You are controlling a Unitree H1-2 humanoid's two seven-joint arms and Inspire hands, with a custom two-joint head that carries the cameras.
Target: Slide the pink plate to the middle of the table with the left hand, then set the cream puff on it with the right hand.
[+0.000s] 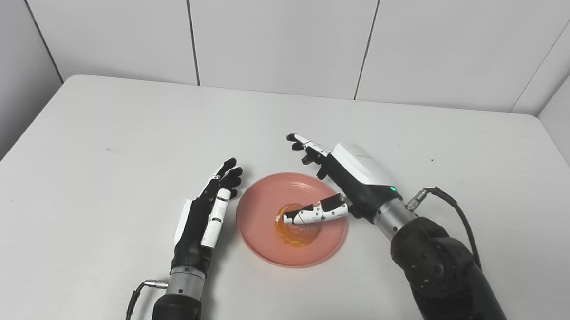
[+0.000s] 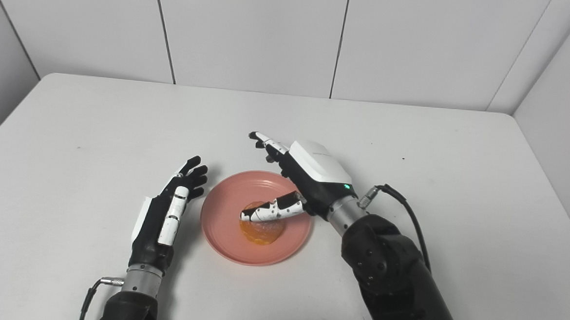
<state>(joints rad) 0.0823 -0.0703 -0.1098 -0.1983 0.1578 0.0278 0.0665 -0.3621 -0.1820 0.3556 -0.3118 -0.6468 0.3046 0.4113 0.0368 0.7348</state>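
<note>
Left hand (image 1: 203,219) lies beside the plate's left rim, fingers straight and slightly apart, holding nothing; whether it touches the rim cannot be told. Right hand (image 1: 347,180) hovers over the plate's right and far rim, fingers spread, thumb stretched across the top of the cream puff (image 1: 297,227). Thumb tip seems to touch it; contact not certain. No finger closes on the other side, so nothing is pinched.

Pink plate (image 1: 261,241) sits nearer the front edge of the table (image 1: 121,122) than the back edge, about midway between left and right edges. Puff rests in the plate's well, slightly right of centre.

Judgement: placement looks done and the step in hand is letting go. To do it well, the thumb should lift straight up before the arm draws back toward the right edge; a sideways pull could drag the puff over the rim.

Materials: puff is a low amber dome, matt on top, apparently dusted with powdered sugar, possibly sticky. Plate is round, shallow, smooth, with a raised rim, probably plastic; likely slides easily. Tabletop is matt white, rounded far corners. Behind the back edge, plain white wall panels (image 1: 282,33).
</note>
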